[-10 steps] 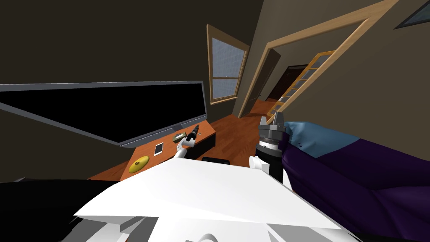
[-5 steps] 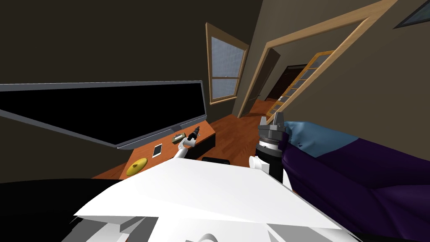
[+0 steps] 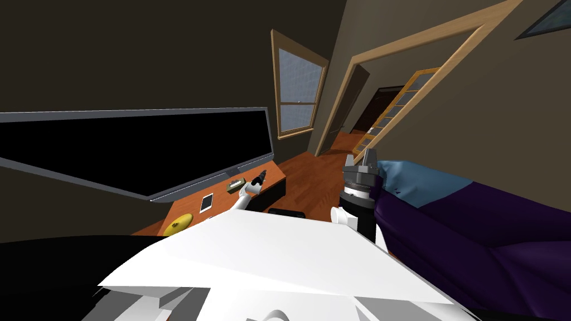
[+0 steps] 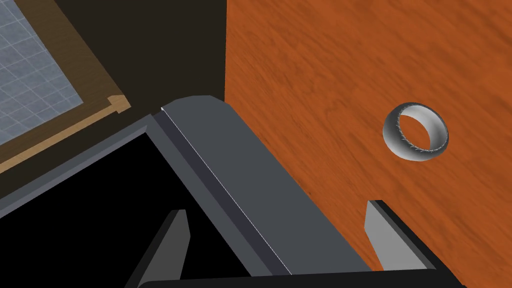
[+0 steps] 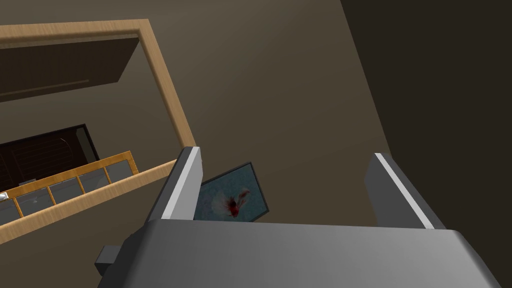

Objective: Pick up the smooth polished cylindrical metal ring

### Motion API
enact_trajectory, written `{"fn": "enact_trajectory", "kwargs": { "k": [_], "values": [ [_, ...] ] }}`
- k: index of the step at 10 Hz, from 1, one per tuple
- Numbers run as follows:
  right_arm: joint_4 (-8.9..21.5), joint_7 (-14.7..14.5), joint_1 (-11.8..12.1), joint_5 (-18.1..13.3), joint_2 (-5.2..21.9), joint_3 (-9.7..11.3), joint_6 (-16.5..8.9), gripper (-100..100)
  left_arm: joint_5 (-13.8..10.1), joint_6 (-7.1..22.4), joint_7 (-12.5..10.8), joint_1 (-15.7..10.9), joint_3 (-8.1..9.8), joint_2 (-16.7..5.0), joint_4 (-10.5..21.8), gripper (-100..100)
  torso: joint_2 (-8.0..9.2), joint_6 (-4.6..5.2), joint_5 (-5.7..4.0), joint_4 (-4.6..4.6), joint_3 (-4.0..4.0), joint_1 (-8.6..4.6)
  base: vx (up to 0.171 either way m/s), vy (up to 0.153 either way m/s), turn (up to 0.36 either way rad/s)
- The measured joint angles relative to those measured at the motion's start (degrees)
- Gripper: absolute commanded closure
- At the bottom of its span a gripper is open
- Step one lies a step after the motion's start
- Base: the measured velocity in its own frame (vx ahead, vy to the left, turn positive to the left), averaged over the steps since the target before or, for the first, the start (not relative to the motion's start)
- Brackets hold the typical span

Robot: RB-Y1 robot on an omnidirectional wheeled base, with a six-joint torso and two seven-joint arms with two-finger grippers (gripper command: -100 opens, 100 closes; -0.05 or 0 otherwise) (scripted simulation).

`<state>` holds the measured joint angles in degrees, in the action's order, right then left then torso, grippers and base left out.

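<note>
**Status.** The left gripper [image 4: 277,240] has its fingers apart and holds nothing. The right gripper [image 5: 287,192] also has its fingers apart and is empty. In the head view it stands raised at 3 o'clock of the left gripper.

**Location.** The metal ring [image 4: 416,131] lies on the orange-brown wooden TV stand [image 4: 350,60]. Taking the direction the fingers point as 12 o'clock, it is at about 1 o'clock from the left gripper. It lies outside the gap, beyond the finger [image 4: 382,235] on that side, and does not touch it.

**Hazards.**
- Closing from this position would catch nothing, because the ring is off the centre line.
- A straight descent would likely land the near finger on the ring and skid it across the smooth wood.
- The grey corner of the television [image 4: 240,170] lies in line with the gap, so a sideways correction risks striking the bezel.
- The ring's outer wall is rounded and low, so a shallow pinch could squeeze it out.

**Orientation.** The ring appears to lie flat, with its bore facing up from the wood. It is a short band, wider than tall, with no long axis, so it points no particular way.
</note>
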<state>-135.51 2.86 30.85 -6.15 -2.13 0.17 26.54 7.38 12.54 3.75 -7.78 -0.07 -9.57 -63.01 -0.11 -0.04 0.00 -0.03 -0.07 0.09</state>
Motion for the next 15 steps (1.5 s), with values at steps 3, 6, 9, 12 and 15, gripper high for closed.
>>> {"fn": "enact_trajectory", "kwargs": {
  "k": [3,6,9,12,15],
  "values": [
    [0.0,0.0,0.0,0.0,0.0,0.0,0.0,0,-0.2,1.3,0.3,-1.8,-0.17,0.2,4.0,-100,0.03,0.0,-0.01,0.01,0.02,-0.06,0.023,0.012,-0.018],
    [0.0,0.0,0.0,0.0,0.0,0.0,0.0,0,-1.2,3.0,0.5,-3.2,-0.99,-0.2,7.7,-100,0.02,-0.01,0.0,0.0,0.01,-0.03,0.033,0.022,-0.027],
    [0.0,0.0,0.0,0.0,0.0,0.0,0.0,0,-2.6,5.4,1.0,-5.2,-2.02,-0.6,11.9,-100,0.0,-0.02,0.01,-0.01,-0.01,0.02,0.039,0.028,-0.028],
    [0.0,0.0,0.0,0.0,0.0,0.0,0.0,0,-3.1,6.9,1.2,-6.7,-2.53,-0.5,15.7,-100,0.04,-0.01,0.0,0.01,0.02,-0.01,0.029,0.024,-0.023],
    [0.0,0.0,0.0,0.0,0.0,0.0,0.0,0,-4.2,9.4,1.6,-8.3,-3.48,-0.6,19.5,-100,-0.03,-0.02,0.01,-0.01,-0.02,0.05,0.04,0.036,-0.017]
  ]
}}
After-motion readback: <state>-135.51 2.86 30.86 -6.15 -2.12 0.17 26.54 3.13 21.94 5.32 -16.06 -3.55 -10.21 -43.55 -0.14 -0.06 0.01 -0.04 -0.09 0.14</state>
